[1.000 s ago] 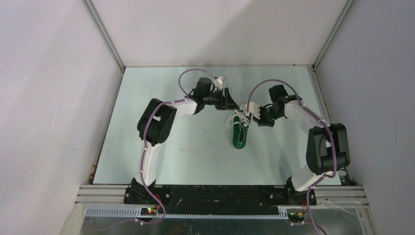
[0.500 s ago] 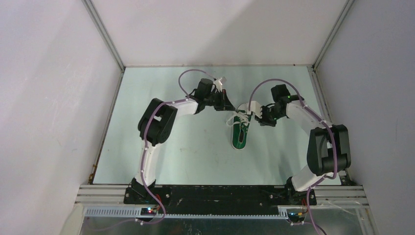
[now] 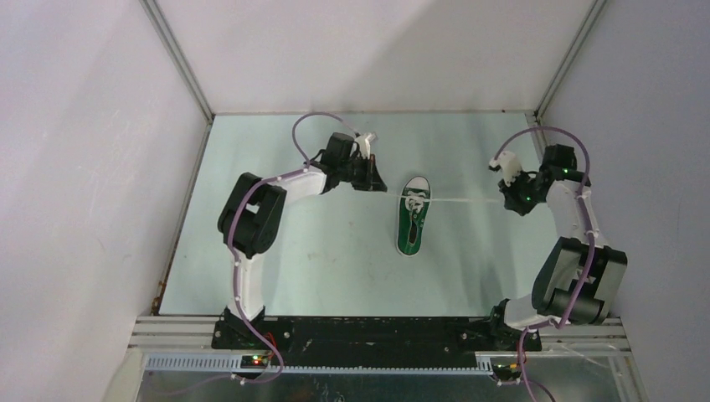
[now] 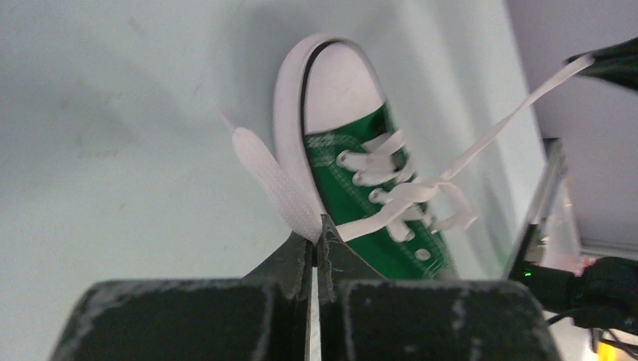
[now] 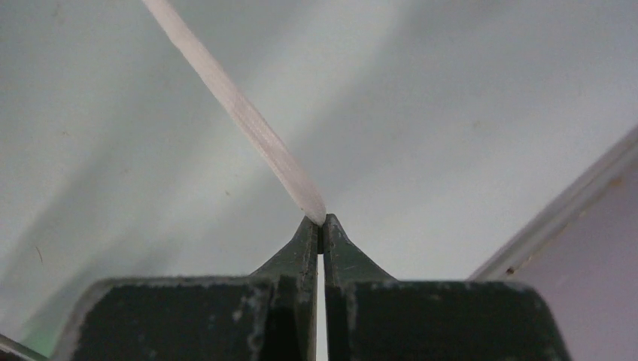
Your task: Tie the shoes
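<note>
Green sneaker is sitting mid-counter. Left pincer and right pincer are each clamping a white lace end, stretched taut either side of sneaker. Likely cinching first knot; next is calling for loop forming.
</note>
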Motion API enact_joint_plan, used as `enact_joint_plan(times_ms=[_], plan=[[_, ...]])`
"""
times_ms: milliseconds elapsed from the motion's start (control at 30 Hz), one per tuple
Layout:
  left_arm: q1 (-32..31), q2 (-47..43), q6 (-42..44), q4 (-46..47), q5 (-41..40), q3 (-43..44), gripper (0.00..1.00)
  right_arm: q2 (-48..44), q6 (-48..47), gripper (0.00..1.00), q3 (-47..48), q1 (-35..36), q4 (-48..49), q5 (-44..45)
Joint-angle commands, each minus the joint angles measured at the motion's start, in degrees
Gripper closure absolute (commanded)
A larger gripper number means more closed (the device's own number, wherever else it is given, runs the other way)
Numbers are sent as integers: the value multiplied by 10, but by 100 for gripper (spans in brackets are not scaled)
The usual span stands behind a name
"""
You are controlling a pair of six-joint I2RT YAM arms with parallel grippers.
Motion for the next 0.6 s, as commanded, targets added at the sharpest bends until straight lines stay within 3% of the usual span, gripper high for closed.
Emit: enact_joint_plan(times_ms=[0, 267, 567], plan=[[6, -71, 95, -97, -71, -44, 100, -35, 43, 100, -22, -44, -12, 5], [16, -129, 167, -165, -114, -91, 100, -62, 68, 100, -80, -103, 12, 28], [31, -170, 214, -218, -217, -93, 100, -81, 8, 100, -163, -125, 67, 88]])
